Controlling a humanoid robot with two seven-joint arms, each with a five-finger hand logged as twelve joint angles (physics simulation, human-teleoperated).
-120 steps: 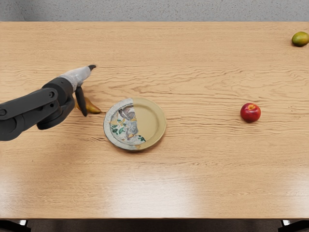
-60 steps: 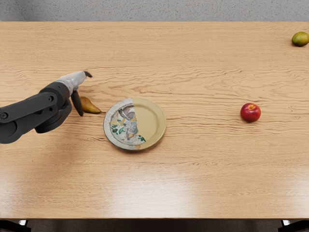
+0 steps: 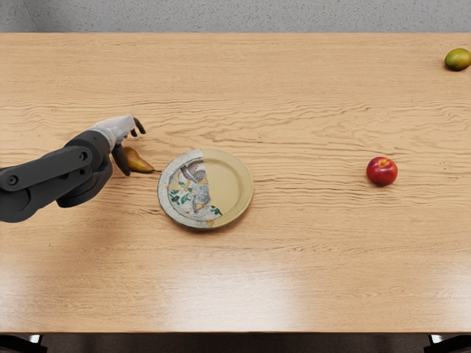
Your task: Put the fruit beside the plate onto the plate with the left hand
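Note:
A brown-yellow pear (image 3: 139, 161) lies on the table just left of the patterned plate (image 3: 232, 185). My left hand (image 3: 125, 140) hovers over the pear's left end, the arm coming in from the left edge. Its fingers curve downward behind the fruit's thick end, with the thumb hanging in front of it, but they are not closed on it. Part of the pear is hidden behind the hand. The plate carries nothing. The right arm is out of view.
A red apple (image 3: 382, 170) sits on the table far to the right of the plate. A green-yellow fruit (image 3: 457, 59) lies at the far right back corner. The wooden table (image 3: 294, 279) stretches across the whole view.
The left hand has come down and slightly back toward the pear, and its outstretched fingers have begun to curl over the fruit. Pear, plate and apple have not moved.

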